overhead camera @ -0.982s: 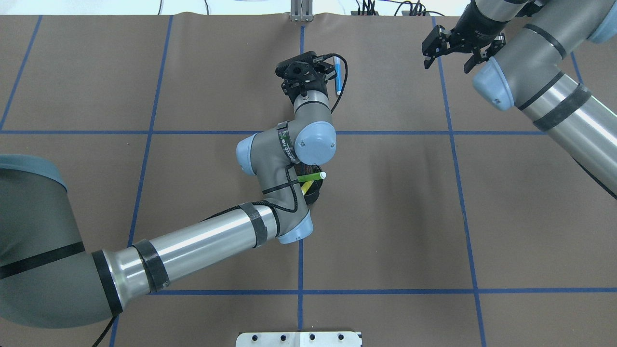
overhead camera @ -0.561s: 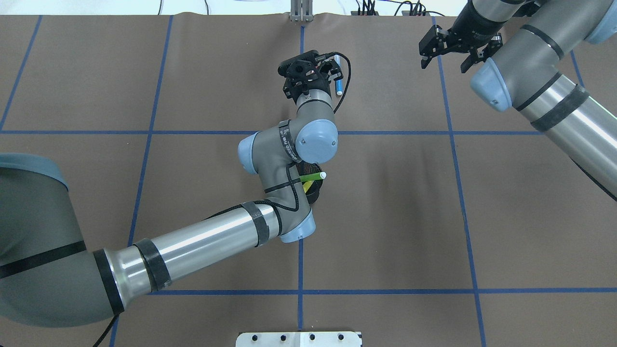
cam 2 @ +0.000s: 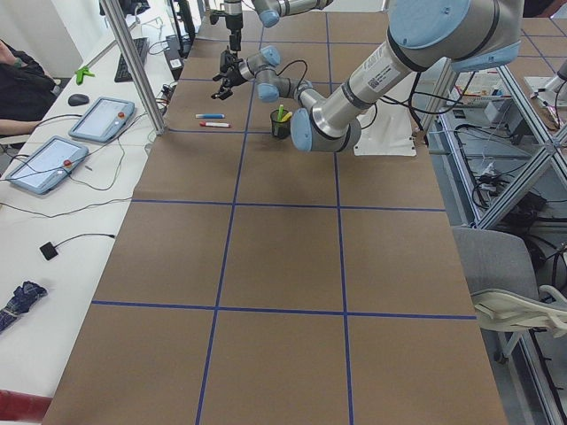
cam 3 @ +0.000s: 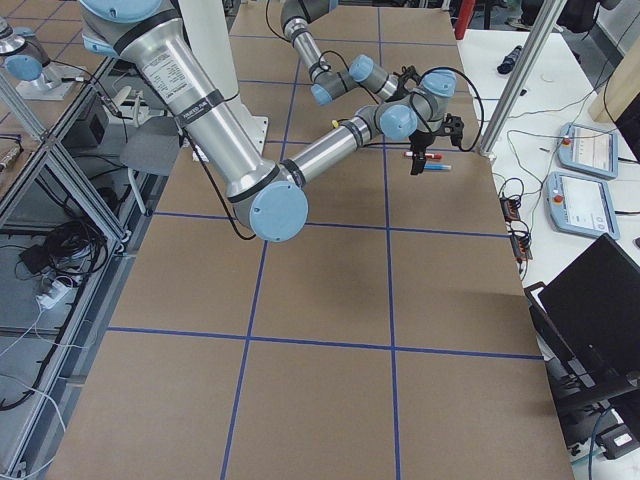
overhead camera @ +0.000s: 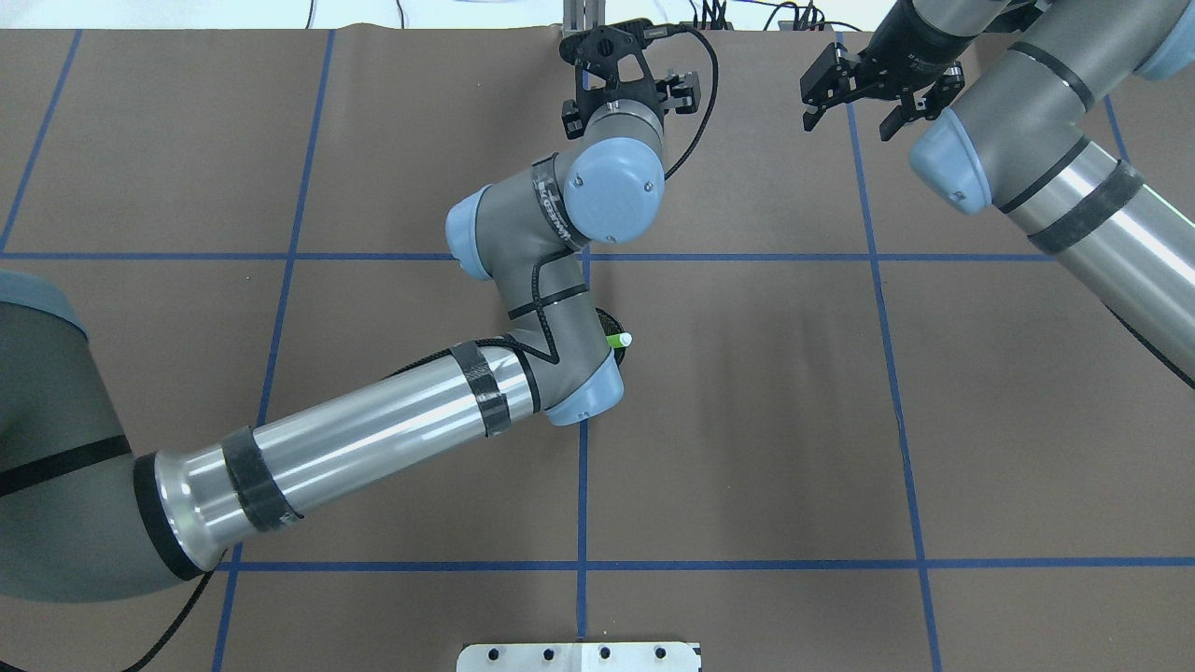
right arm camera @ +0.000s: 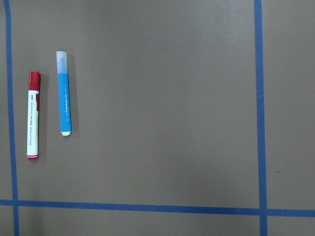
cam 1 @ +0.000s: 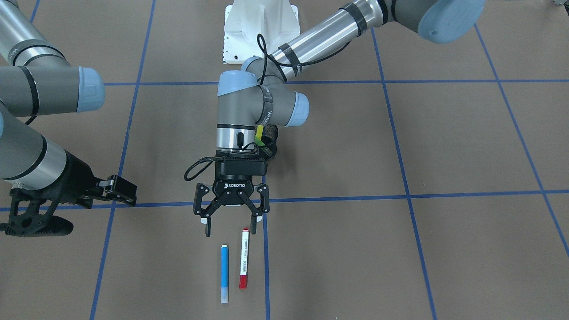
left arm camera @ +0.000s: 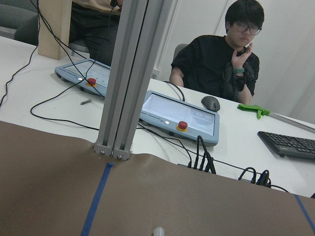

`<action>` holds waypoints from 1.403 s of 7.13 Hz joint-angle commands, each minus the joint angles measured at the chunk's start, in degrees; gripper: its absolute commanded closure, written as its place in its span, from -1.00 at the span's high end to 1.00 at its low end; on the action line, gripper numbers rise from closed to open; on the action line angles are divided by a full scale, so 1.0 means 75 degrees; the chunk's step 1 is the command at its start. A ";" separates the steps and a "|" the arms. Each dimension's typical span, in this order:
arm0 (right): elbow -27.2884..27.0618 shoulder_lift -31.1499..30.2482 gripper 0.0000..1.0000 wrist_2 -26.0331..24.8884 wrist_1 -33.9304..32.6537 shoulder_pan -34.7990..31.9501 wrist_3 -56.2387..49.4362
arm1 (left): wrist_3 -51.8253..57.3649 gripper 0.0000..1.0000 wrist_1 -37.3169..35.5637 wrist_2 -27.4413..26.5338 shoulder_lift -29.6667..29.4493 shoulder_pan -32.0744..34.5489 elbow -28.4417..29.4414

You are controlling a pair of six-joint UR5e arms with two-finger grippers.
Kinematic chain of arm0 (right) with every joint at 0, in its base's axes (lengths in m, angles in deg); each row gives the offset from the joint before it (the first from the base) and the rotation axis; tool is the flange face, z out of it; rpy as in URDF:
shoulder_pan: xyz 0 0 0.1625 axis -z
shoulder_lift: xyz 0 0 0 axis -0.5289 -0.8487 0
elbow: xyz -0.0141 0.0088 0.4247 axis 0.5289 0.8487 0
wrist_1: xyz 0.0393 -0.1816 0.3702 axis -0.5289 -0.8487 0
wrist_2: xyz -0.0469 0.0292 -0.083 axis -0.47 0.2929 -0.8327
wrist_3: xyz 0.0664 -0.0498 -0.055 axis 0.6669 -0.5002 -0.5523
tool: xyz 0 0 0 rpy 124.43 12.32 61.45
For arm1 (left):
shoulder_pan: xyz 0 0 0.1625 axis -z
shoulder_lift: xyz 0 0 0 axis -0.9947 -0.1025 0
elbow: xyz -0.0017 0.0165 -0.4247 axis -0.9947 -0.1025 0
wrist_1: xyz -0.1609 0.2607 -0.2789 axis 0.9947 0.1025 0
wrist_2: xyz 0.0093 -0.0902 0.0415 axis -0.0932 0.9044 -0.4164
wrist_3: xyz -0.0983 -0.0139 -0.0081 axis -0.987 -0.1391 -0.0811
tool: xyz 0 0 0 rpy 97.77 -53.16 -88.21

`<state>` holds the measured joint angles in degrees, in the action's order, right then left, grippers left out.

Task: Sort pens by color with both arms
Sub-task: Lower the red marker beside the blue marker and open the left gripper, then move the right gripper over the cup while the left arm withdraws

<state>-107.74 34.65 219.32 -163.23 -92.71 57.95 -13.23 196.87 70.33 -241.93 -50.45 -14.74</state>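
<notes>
A blue pen (cam 1: 224, 273) and a red pen (cam 1: 243, 258) with a white label lie side by side on the brown table, parallel, near the operators' edge. Both also show in the right wrist view, the blue pen (right arm camera: 64, 93) to the right of the red pen (right arm camera: 33, 115). My left gripper (cam 1: 230, 232) hangs open well above their near ends, holding nothing. A green pen (overhead camera: 618, 340) and a yellow pen (cam 1: 259, 133) stand in the black mesh cup (cam 1: 269, 143), mostly hidden under my left arm. My right gripper (overhead camera: 845, 123) is open and empty, off to the side of the pens.
Blue tape lines (overhead camera: 583, 485) divide the table into squares. An aluminium post (left arm camera: 125, 73) stands at the far edge. Behind it is a white desk with two tablets (left arm camera: 182, 118), cables and a seated person (left arm camera: 216, 64). The white base mount (cam 1: 260, 26) is at the robot's side.
My left gripper has swung toward the table's far edge and now covers the blue pen in the overhead view. My right gripper has shifted slightly left.
</notes>
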 commanded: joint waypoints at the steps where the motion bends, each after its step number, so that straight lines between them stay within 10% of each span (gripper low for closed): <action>1: -0.0279 0.0048 1.00 0.0044 -0.0098 0.0040 0.0015 | 0.0637 1.00 -0.1083 0.1984 0.0677 0.0875 -0.1172; 4: -0.0875 0.0107 1.00 -0.0211 -0.0099 0.0671 0.0507 | 0.1632 1.00 -0.2442 0.6646 0.1952 0.2842 -0.2529; 8: -0.1112 0.0845 0.99 -0.0462 -0.1666 0.2008 0.0937 | 0.2117 1.00 -0.2433 0.7828 0.2696 0.3445 -0.2887; 10: -0.0984 0.0741 0.99 0.0009 -0.0704 0.2277 0.2529 | 0.2106 1.00 -0.2421 0.7828 0.2708 0.3445 -0.2898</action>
<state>-115.78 40.51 217.94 -172.90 -77.27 70.63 2.56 178.68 128.91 -221.70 -24.67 -36.41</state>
